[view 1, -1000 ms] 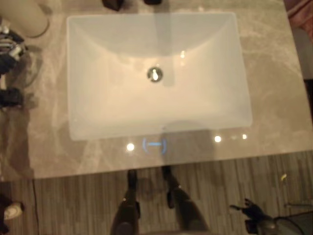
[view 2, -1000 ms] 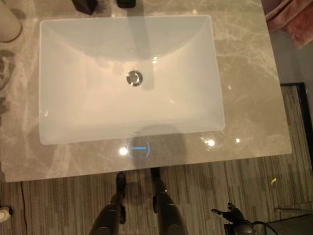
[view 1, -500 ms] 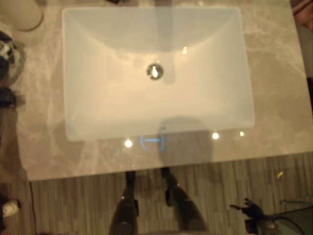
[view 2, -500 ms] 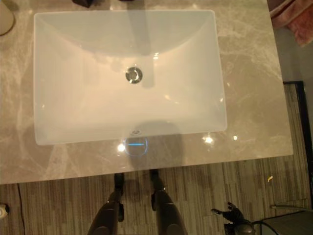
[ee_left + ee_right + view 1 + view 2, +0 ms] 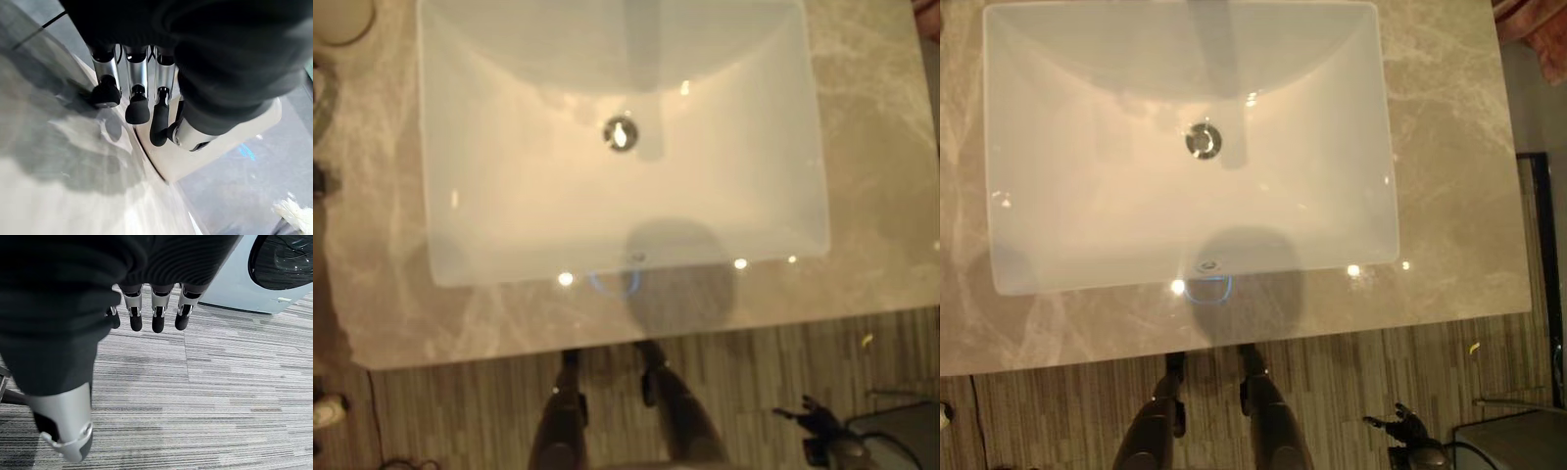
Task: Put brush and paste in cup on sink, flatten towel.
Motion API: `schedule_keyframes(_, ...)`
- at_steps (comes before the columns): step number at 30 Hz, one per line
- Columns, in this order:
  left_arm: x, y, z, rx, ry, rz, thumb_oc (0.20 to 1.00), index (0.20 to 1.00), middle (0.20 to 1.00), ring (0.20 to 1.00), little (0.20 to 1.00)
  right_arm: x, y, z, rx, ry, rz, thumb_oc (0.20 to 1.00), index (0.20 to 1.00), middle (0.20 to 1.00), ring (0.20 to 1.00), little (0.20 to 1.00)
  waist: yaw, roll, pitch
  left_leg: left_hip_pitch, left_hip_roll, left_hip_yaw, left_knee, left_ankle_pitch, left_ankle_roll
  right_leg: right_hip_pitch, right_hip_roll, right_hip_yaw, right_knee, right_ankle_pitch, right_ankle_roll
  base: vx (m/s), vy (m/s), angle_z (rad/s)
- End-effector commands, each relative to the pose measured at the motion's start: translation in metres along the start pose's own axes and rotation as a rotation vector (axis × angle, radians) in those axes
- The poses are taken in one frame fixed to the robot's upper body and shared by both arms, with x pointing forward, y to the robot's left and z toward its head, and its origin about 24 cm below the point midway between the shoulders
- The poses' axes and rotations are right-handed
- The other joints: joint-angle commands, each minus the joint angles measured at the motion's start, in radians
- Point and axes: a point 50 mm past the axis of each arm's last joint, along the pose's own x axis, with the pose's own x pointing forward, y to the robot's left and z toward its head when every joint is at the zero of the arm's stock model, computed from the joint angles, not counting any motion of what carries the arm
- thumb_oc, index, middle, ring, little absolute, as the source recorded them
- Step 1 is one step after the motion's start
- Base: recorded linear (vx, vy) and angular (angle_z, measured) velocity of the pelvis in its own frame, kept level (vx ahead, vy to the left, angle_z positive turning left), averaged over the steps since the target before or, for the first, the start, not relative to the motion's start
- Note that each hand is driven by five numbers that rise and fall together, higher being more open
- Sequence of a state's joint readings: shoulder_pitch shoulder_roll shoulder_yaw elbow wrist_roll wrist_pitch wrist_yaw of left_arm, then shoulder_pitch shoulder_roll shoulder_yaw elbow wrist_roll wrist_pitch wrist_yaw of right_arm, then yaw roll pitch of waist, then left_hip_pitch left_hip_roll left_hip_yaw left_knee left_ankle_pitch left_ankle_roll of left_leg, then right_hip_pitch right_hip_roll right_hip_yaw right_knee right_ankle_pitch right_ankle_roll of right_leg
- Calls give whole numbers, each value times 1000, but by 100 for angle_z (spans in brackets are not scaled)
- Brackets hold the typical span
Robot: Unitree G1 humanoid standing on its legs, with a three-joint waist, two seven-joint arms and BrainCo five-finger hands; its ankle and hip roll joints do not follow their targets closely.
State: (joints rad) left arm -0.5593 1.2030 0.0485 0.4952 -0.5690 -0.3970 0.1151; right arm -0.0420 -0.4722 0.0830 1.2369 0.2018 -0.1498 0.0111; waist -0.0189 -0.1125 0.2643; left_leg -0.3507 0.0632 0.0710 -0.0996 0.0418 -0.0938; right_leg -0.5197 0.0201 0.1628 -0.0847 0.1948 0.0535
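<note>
1. We find the white sink (image 5: 1048, 196) set in a marble counter (image 5: 1449, 196); its basin holds nothing, and the metal drain (image 5: 1203, 140) sits toward the back.
2. A pale cup (image 5: 340, 18) stands at the counter's far left corner.
3. A pink towel (image 5: 1533, 24) lies bunched at the far right corner.
4. The left hand (image 5: 142, 88) hangs relaxed over the counter, fingers curled, grasping nothing.
5. The right hand (image 5: 151, 308) hangs released above striped carpet (image 5: 220, 396).

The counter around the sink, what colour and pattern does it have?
The counter is beige-grey with pale marble veining, clearest in the right eye view.
</note>
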Motion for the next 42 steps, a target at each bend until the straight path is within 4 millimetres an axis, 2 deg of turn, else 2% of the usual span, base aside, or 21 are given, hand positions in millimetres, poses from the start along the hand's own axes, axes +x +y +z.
schedule_keyframes(1,8,13,12,62,-59,41,200,200,200,200,200,-10,-18,-33,-20,101,-45,1000,1000,1000,1000,1000,-13,13,-33,66,46,-72,12,-21,-28,12,-78,-6,-3,-4,117,0,0,0)
schedule_keyframes(20,25,1,7,73,-12,11,200,200,200,200,200,-8,-22,-26,-2,79,-64,1000,1000,1000,1000,1000,-38,19,-31,50,49,-57,12,-20,-32,-20,-68,13,-3,6,119,1,-1,0)
schedule_keyframes(27,30,2,5,87,14,4,200,200,200,200,200,-10,-28,-32,14,104,-83,1000,1000,1000,1000,1000,-46,22,-31,43,54,-52,12,-18,-33,-30,-65,16,-3,9,119,8,-8,-5)
schedule_keyframes(42,41,-19,8,70,13,-50,200,200,200,200,200,-9,-30,-26,8,87,-92,1000,1000,1000,1000,1000,-56,28,-40,25,57,-57,12,-17,-35,-48,-65,15,-3,10,119,1,0,0)
